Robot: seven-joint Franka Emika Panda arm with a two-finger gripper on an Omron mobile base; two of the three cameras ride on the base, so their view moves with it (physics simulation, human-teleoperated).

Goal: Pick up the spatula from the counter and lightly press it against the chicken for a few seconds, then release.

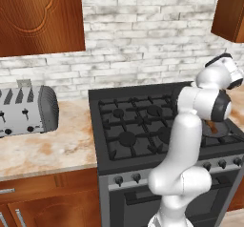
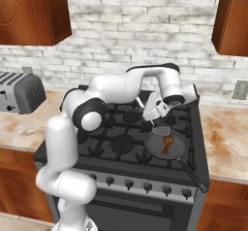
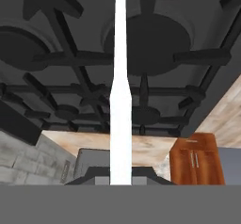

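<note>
Gripper (image 2: 153,114) clenched on spatula (image 3: 120,100) partway along handle, blade at 12 o'clock rim of pan (image 2: 183,151), just beside chicken (image 2: 166,143), contact unclear; prob. light, stiff, thin & slick, so hold mid-handle, press gently.

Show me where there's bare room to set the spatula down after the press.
The left counter is bare between the toaster and the stove. The right counter is bare below the outlet. The stove's front right is crowded: pan, chicken, and the spatula by them.
</note>
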